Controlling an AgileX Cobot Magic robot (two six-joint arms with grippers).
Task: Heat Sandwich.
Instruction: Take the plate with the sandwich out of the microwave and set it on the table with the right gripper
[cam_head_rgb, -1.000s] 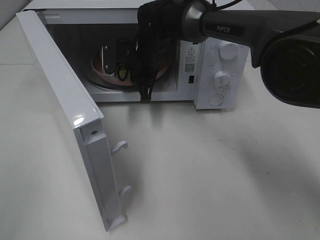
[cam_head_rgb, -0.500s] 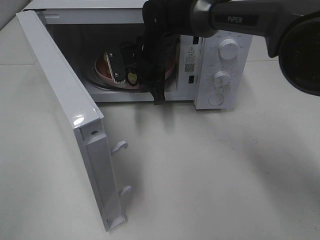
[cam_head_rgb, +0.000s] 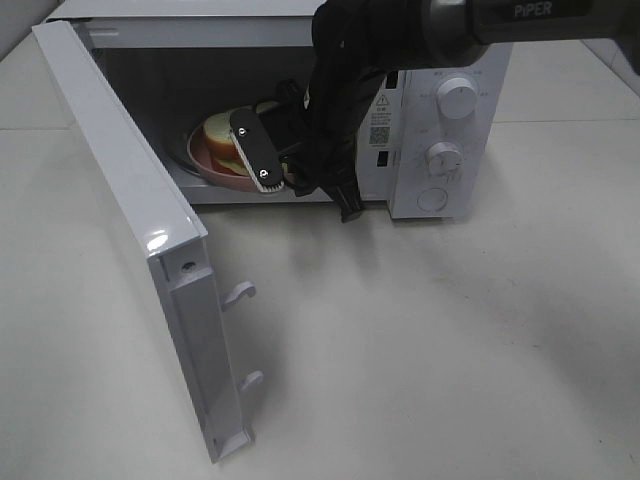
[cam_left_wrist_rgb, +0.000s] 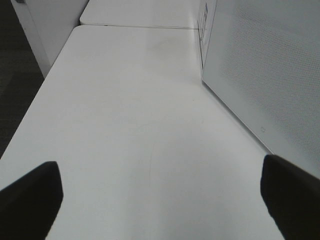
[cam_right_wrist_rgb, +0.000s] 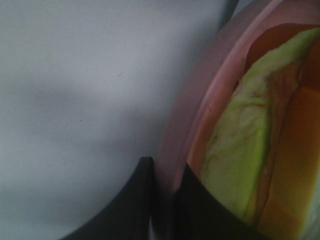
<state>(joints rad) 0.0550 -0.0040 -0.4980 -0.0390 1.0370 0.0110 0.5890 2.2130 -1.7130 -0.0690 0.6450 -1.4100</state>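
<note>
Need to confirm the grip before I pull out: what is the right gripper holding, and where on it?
The right gripper is pinching the pink plate by its rim, with the sandwich on it.

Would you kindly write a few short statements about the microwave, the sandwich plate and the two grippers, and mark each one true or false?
1. The white microwave's door stands open. True.
2. The right gripper is shut on the rim of the round pink plate. True.
3. The white-bread sandwich with green lettuce lies on the bare white table. False: it sits on the pink plate at the microwave's opening.
4. The left gripper grips the door. False: it is open over the table, holding nothing.
</note>
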